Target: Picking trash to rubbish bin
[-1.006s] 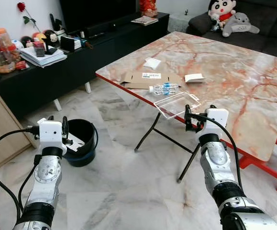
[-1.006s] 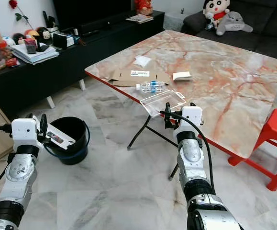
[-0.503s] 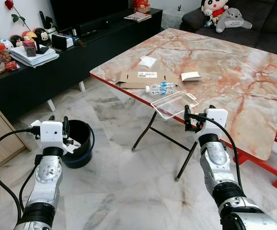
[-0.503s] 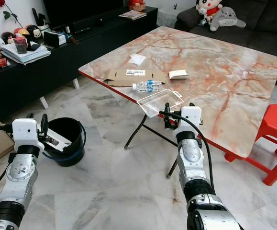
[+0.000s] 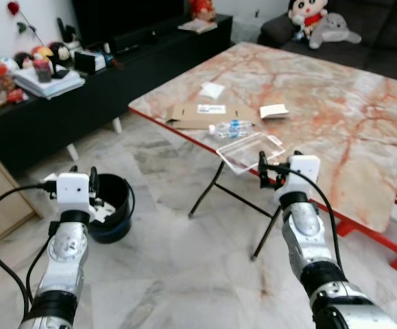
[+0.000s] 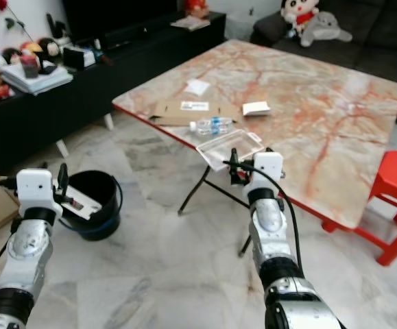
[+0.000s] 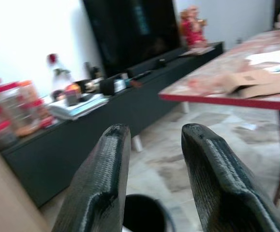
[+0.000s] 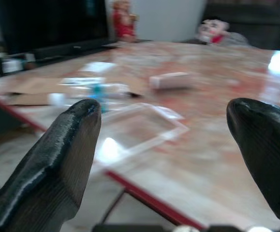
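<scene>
Now five pieces of trash lie on the table [image 5: 363, 116], one bin [image 5: 116, 205] on the floor.
One tray [image 5: 251, 151], one bottle [image 5: 230, 127], one cardboard [image 5: 195, 115], two papers; right gripper [image 5: 270, 171] spread wide, empty, near tray; left gripper [image 7: 154, 174] slightly parted, empty, above bin.

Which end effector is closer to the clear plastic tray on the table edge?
Right. The right end effector is open just short of the clear tray. The left end effector hangs over by the black bin, well away.

Orange-veined marble table [image 5: 335, 116], red-edged; black bin [image 5: 116, 205]; brown cardboard [image 5: 198, 114]; seemingly clear tray [image 5: 251, 150].
</scene>
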{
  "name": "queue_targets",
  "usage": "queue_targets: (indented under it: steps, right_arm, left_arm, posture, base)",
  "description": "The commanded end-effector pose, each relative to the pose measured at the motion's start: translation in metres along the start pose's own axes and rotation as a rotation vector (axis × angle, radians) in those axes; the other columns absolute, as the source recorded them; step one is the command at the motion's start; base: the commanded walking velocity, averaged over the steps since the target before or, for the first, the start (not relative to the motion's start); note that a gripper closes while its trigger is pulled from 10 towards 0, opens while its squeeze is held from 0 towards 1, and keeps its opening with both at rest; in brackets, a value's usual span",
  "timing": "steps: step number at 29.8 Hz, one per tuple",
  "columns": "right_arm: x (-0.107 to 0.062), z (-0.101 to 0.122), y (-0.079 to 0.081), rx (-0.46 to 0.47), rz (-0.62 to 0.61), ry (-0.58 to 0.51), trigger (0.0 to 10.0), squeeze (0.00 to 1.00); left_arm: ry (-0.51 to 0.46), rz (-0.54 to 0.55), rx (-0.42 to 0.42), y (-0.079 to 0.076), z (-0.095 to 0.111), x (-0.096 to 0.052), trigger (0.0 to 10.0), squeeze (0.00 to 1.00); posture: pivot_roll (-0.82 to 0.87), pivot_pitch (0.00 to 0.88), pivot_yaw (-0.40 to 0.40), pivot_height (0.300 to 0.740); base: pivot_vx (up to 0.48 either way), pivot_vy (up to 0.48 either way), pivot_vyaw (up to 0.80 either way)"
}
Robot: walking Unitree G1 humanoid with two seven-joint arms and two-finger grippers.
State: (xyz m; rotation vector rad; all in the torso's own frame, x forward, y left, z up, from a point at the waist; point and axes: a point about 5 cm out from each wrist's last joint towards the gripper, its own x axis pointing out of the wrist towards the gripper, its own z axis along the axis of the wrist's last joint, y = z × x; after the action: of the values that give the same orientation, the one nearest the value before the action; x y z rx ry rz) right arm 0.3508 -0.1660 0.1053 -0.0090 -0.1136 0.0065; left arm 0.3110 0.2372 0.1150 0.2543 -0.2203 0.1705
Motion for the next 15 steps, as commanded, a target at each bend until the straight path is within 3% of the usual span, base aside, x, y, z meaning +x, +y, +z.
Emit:
queue_targets:
  steps: [1, 15]
  right_arm:
    - [0.0012, 0.0021, -0.0048, -0.007, -0.009, -0.002, 10.0, 0.0]
    - [0.0013, 0.0011, -0.0011, -0.003, 0.004, 0.003, 10.0, 0.0]
  left_arm:
    - [0.013, -0.013, -0.01, -0.0051, -0.0011, 0.0007, 10.0, 0.0]
    - [0.01, -0.009, -0.021, -0.0043, -0.0006, 0.0005, 10.0, 0.0]
  posture:
    - [-0.05, 0.0, 0.012, 0.74]
    - [-0.05, 0.0, 0.012, 0.74]
  base:
    - [0.0, -0.247, -0.8]
    - [0.0, -0.035, -0.8]
